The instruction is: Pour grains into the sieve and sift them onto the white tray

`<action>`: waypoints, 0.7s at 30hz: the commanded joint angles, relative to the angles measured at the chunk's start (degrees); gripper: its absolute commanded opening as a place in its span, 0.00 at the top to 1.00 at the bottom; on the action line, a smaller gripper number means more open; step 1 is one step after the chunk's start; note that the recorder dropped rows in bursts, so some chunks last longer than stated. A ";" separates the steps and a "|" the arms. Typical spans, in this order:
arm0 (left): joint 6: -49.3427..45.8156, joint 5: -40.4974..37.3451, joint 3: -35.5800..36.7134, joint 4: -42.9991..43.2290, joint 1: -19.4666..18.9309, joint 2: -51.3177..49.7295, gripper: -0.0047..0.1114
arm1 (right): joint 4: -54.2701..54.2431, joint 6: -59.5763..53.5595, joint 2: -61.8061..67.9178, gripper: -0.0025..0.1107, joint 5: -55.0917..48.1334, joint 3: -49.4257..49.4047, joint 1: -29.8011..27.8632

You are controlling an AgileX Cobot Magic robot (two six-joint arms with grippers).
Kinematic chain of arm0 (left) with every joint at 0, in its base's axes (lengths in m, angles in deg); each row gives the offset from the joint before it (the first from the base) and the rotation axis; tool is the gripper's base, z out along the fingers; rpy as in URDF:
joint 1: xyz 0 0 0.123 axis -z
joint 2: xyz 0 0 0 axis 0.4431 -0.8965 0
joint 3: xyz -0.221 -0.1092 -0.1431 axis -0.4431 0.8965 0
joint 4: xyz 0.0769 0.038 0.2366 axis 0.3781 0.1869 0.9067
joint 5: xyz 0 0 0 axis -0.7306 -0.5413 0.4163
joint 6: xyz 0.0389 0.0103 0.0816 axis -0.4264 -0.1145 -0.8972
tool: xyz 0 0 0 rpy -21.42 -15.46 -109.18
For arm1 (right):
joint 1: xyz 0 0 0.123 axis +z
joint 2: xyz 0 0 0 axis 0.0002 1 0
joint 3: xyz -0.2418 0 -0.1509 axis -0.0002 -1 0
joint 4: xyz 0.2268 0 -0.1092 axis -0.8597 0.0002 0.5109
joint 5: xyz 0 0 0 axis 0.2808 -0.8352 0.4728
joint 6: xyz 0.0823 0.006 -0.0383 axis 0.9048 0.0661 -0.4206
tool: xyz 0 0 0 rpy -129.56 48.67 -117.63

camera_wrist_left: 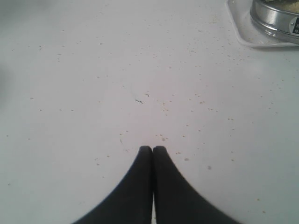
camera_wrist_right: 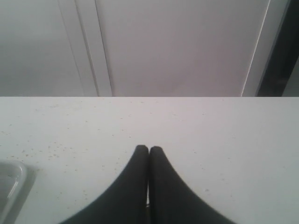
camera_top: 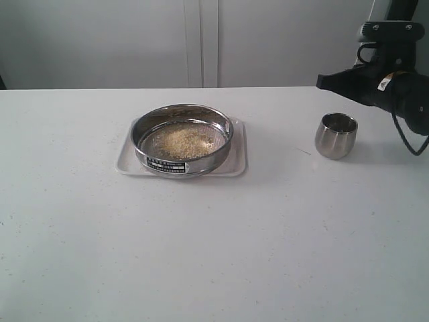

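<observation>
well apart from the right tool (closed, empty), the sieve sits on the white tray.

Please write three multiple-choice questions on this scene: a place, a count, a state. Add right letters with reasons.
1. The sieve stands: A on the white tray; B on bare table; C in a gripper.
2. Steel cups in view: A none; B one; C three.
3. The left gripper is: A shut, empty; B wide open; C holding the sieve.
1A, tray rim shows around it; 2B, one stands right of the tray; 3A, its fingers meet on nothing.
</observation>
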 commanded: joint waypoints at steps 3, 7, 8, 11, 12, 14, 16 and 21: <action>0.00 -0.01 0.23 -0.39 -0.09 0.24 0.96 | 0.34 -0.36 -4.03 0.98 -7.71 0.10 -0.07; 0.00 -0.01 0.23 -0.39 -0.09 0.24 0.96 | 0.34 -0.36 -7.34 0.98 -13.35 0.10 -0.07; 0.00 -0.01 0.23 -0.39 -0.09 0.24 0.96 | 0.34 -0.36 -8.06 0.98 -14.42 0.10 -0.07; 0.00 -0.01 0.23 -0.39 -0.09 0.24 0.96 | 0.34 -0.36 -10.73 0.98 -18.57 0.10 -0.07; 0.00 -0.01 0.23 -0.39 -0.09 0.24 0.96 | 0.34 -0.36 -11.89 0.98 -20.37 0.10 -0.07; 0.00 -0.01 0.23 -0.39 -0.09 0.24 0.96 | 0.23 -0.36 -13.45 0.98 -22.93 0.10 -0.07; 0.00 -0.01 0.23 -0.39 -0.09 0.24 0.96 | 0.23 -0.36 -15.42 0.98 -26.08 0.10 -0.07; 0.00 -0.01 0.23 -0.39 -0.09 0.24 0.96 | -0.24 -0.36 -20.28 0.98 -34.82 0.20 -0.07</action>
